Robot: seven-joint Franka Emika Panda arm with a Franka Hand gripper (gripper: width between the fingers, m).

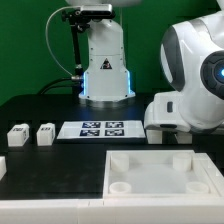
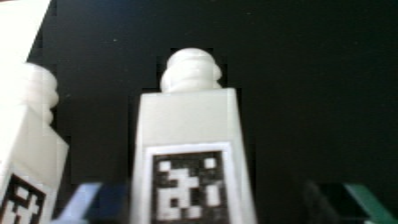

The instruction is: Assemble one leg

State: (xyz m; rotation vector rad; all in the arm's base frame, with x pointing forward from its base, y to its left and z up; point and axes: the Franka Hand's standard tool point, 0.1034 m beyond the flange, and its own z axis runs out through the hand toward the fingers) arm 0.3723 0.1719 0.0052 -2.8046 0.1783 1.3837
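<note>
I am hovering my hand point(image 2: 205, 198) spread either side of the leg point(image 2: 187, 120) lying flat on the counter point(image 2: 302, 60), not touching: grasp step, I judge. Next is calling for closing squarely, missing the neighbouring leg point(image 2: 25, 130).

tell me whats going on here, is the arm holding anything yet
Not yet, by the look of it. In the wrist view the gripper is lined up on a leg, with a finger on either side and a gap to each, so it looks open. A second leg sits right beside the first. In the exterior view the arm hides the gripper, and the tray in front has no leg in the sockets that show.
</note>
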